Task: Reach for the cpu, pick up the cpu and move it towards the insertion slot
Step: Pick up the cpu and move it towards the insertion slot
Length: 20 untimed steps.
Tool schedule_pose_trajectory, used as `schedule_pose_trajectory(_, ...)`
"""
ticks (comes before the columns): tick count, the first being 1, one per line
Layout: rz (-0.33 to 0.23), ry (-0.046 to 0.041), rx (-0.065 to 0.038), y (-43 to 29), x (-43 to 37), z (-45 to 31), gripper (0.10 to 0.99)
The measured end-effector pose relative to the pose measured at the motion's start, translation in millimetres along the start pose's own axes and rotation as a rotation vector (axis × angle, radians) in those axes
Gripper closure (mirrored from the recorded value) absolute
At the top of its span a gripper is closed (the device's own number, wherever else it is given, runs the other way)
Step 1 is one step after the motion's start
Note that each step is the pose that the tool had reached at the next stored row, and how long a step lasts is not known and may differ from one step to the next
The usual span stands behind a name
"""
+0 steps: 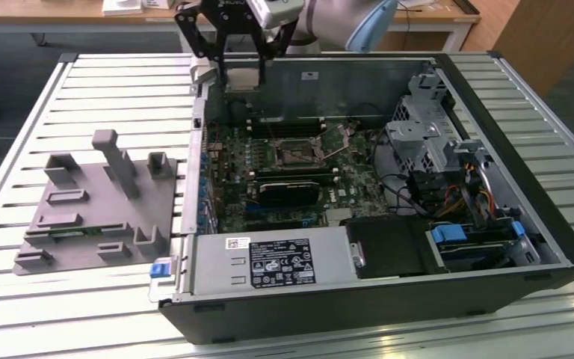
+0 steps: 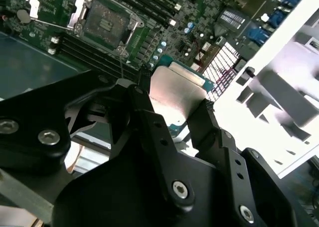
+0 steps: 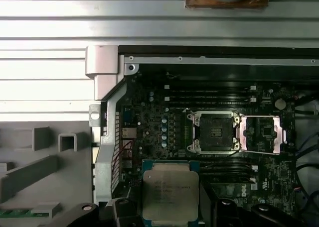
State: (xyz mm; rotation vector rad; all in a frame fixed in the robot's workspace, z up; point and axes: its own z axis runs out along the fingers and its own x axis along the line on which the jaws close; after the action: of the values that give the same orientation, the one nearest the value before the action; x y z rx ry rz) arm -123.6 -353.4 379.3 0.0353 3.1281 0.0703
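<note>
Black steel, the open computer case [image 1: 526, 247] is lying on the slatted table [image 1: 28, 314]. Over its far corner the gripper [image 1: 239, 58] is hanging, fingers clamping the cpu [image 3: 170, 193], seemingly well clear above the board. Further in, the insertion slot [image 3: 216, 132] is sitting uncovered.

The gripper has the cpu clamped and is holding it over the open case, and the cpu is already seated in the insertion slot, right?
Not quite. The gripper does hold the cpu clamped over the open case, but the cpu is not seated. The first wrist view shows the insertion slot empty, its dark centre exposed, with the cpu apart from it between the gripper's fingers.
</note>
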Motion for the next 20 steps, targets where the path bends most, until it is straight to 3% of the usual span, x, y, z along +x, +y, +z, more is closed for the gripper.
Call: schedule_pose_trajectory(20,0.003,-0.0014,0.0,17.4,-45.7,1.9,0.545)
